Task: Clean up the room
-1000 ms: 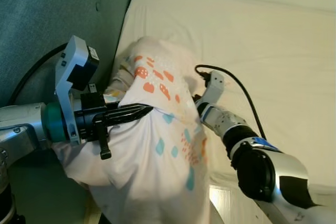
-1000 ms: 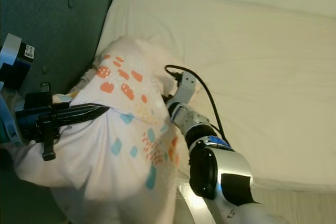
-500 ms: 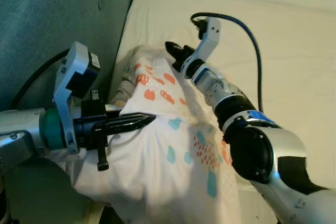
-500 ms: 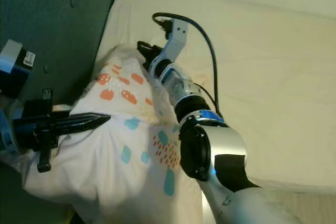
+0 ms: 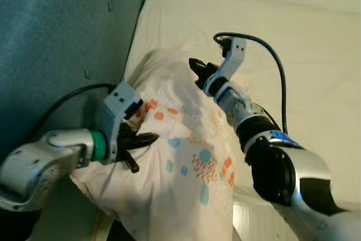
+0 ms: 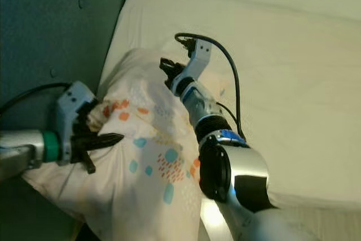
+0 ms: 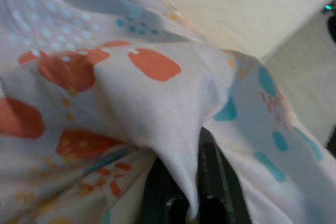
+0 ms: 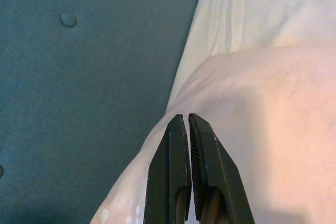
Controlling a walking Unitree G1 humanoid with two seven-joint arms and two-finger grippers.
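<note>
A white pillow (image 5: 186, 139) with orange and teal prints lies at the head of the bed, against the teal headboard (image 5: 62, 26). My left gripper (image 5: 148, 138) is at the pillow's left side, shut on a fold of its cover. In the left wrist view the fabric (image 7: 157, 93) drapes over the black fingers (image 7: 210, 171). My right gripper (image 5: 194, 64) hovers at the pillow's far top edge, shut with nothing in it. In the right wrist view its fingertips (image 8: 184, 116) sit just above the pillow's edge (image 8: 252, 103).
The cream mattress (image 5: 293, 43) stretches to the right and far side of the pillow. The headboard forms a wall on the left. A black cable (image 5: 271, 55) loops off my right wrist.
The right gripper rose from the pillow's right side to its top edge. The left gripper turned and came down, still holding its fold of cover. The pillow has shifted lower.
</note>
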